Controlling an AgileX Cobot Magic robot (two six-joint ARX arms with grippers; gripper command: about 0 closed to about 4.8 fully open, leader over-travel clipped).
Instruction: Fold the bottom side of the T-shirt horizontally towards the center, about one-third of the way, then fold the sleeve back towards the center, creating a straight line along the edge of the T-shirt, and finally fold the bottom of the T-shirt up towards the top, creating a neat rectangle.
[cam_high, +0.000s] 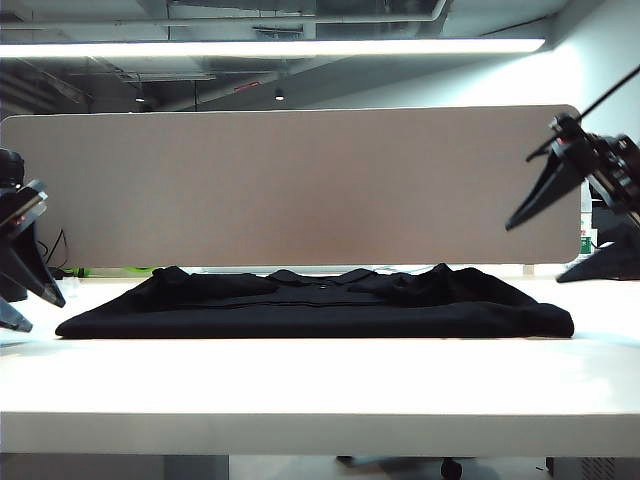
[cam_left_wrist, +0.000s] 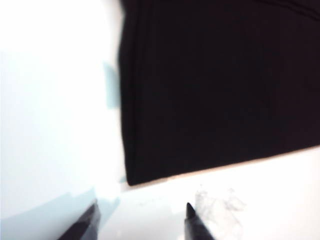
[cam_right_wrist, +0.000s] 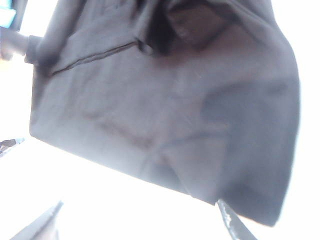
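White table (cam_high: 320, 385) bears the T-shirt (cam_high: 315, 305), only partly folded, its corner just beyond the left gripper (cam_left_wrist: 142, 215) and right gripper (cam_right_wrist: 140, 217) fingers (both wide, empty); next: grasp the near corners and fold.

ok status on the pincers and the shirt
Left pincer and right pincer open, empty, clear of cloth. T-shirt lying partly folded on table. Nothing in the way.

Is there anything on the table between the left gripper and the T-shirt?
Nothing: the left wrist view shows only bare white table between the open left gripper and the T-shirt corner.
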